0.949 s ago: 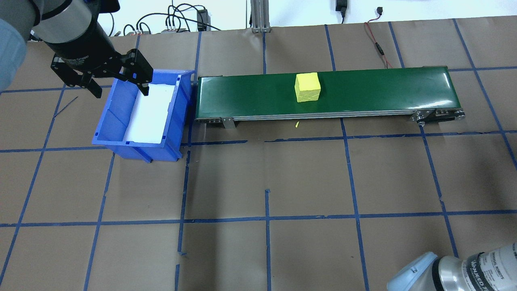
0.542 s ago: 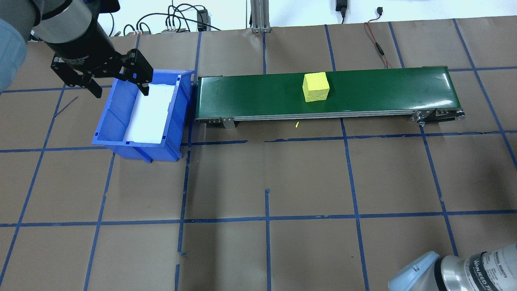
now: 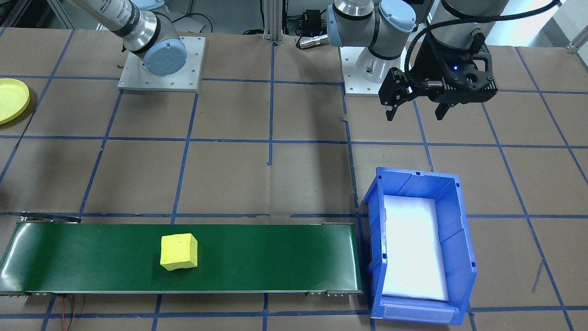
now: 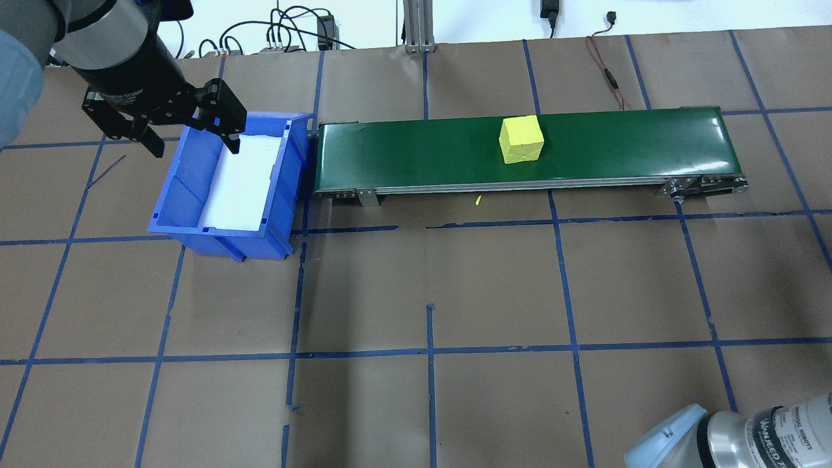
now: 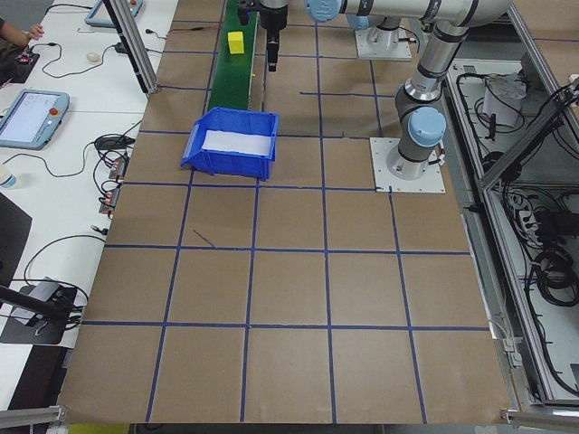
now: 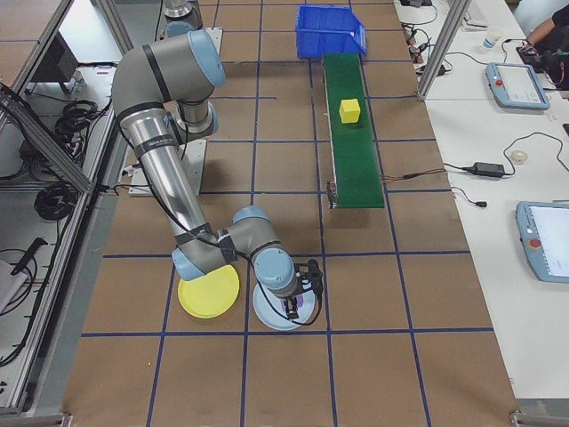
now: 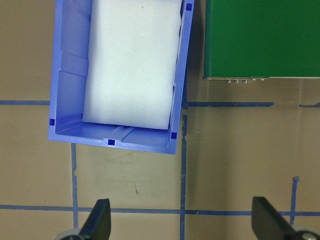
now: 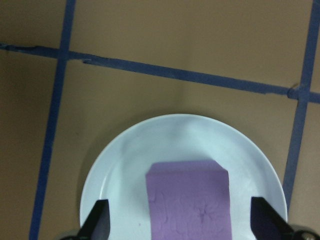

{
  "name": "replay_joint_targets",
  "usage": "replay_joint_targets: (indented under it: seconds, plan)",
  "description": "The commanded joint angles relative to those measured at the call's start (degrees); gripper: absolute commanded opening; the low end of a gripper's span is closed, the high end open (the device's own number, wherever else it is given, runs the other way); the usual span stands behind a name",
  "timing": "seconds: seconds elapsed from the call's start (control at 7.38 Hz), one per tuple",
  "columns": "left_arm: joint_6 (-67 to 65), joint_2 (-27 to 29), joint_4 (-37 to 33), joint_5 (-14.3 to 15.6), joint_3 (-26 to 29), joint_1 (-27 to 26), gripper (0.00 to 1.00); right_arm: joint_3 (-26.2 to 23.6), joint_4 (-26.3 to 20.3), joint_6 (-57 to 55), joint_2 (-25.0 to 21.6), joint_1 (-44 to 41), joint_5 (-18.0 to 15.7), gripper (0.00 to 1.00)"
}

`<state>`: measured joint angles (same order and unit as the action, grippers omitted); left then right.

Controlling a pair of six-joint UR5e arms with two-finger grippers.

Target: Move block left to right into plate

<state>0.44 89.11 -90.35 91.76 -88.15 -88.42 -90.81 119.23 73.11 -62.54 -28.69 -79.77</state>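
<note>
Both grippers open: left gripper (image 4: 188, 133) over bin (image 4: 195, 195), right gripper (image 8: 180, 225) over purple block (image 8: 189, 205).

Brown blue-taped table (image 4: 494, 286), white side desk (image 6: 498, 142)

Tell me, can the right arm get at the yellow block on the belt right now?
Probably yes. The yellow block sits bare on the green belt with nothing over it. The right gripper is open and empty, though it hangs well away, over a pale plate holding a purple block.
</note>
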Motion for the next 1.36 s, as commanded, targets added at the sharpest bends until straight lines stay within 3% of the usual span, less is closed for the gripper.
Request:
replay_joint_targets:
  seconds: [0.0, 0.41, 1.08, 1.22]
  plan:
    - [0.00, 0.01, 0.00, 0.09, 0.00, 0.00, 1.00, -0.06, -3.37, -2.51, -4.95, -9.40, 0.05, 1.00]
    - [0.00, 0.01, -0.18, 0.00, 0.00, 1.14, 1.00, 0.20, -4.00, -19.60, -6.36, -25.23, -0.21, 0.99]
    - [0.00, -0.26, 0.17, 0.00, -0.79, 1.23, 1.00, 0.46, -3.83, -44.49, -6.37, -43.97, 0.23, 0.97]
    - [0.00, -0.26, 0.08, 0.00, -0.79, 1.23, 1.00, 0.46, -3.31, -47.85, -5.76, -45.13, 3.02, 0.97]
